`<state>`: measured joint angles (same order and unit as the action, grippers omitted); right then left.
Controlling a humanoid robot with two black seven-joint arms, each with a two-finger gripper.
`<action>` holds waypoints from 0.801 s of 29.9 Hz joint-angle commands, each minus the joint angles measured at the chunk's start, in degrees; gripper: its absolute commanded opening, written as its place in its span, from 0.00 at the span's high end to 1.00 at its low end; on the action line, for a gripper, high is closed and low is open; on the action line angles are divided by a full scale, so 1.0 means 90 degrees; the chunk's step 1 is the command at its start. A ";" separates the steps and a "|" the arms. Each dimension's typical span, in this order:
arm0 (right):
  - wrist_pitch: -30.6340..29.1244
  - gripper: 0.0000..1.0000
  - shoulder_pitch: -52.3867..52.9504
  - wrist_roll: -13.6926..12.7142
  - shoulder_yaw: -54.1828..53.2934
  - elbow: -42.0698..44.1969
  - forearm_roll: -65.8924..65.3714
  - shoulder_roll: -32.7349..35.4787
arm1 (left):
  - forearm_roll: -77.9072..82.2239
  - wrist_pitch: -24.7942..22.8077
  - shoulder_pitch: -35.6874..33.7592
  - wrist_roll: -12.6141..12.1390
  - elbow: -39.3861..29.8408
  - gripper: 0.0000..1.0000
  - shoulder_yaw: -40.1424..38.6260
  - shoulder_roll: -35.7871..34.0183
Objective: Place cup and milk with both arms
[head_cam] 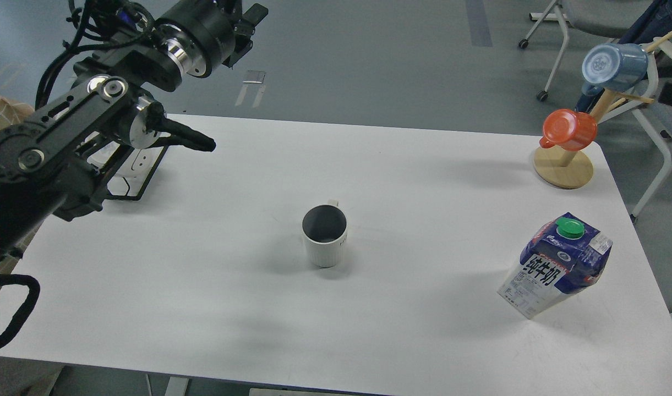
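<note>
The cup (325, 236) is a white ribbed mug with a dark inside, standing upright at the middle of the white table (203, 308), its handle at the far side. The milk (556, 265) is a blue and white carton with a green cap, standing upright at the right near the table's right edge. My left gripper (249, 33) is raised high above the table's far left corner, far from the cup; its two fingers stand apart and hold nothing. My right arm is out of view but for a fingertip at the right edge.
A black wire rack (131, 184) sits at the far left, mostly hidden behind my left arm. A wooden mug tree (563, 168) at the far right corner holds an orange-red mug (569, 129) and a blue mug (613, 66). A chair (589, 14) stands beyond the table.
</note>
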<state>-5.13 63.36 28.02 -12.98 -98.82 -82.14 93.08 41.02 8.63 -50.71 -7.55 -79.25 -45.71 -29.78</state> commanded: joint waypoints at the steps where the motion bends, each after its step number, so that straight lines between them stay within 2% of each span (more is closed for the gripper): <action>1: 0.1006 0.00 0.0001 -0.0002 0.1583 -0.0026 -0.0802 0.0272 | 0.0002 0.0066 0.0282 0.0009 -0.0012 0.02 -0.0028 -0.0041; 3: 0.1476 0.00 0.0001 -0.0002 0.2075 -0.0017 -0.1203 0.0282 | 0.0002 0.0066 0.0370 0.0009 -0.0012 0.02 -0.0106 -0.0031; 7: 0.3086 0.00 -0.0009 -0.0002 0.3422 0.0013 -0.2249 0.0224 | 0.0002 0.0047 0.0556 -0.0001 -0.0051 0.02 -0.0350 0.0076; 10: 0.3498 0.00 0.0000 -0.0002 0.3688 0.0013 -0.2289 0.0214 | 0.0002 0.0046 0.0575 -0.0001 -0.0051 0.02 -0.0350 0.0154; 16: 0.3681 0.00 -0.0009 -0.0002 0.4021 0.0110 -0.2338 0.0185 | 0.0002 0.0037 0.0663 0.0019 -0.0051 0.02 -0.0350 0.0360; 24: 0.3681 0.00 -0.0019 -0.0002 0.4109 0.0588 -0.2289 -0.0595 | 0.0002 0.0017 0.0849 0.0146 -0.0051 0.02 -0.0360 0.0535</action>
<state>28.00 63.19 28.00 23.88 -95.67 -102.92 90.15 41.08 8.79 -43.50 -6.56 -79.72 -48.89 -25.12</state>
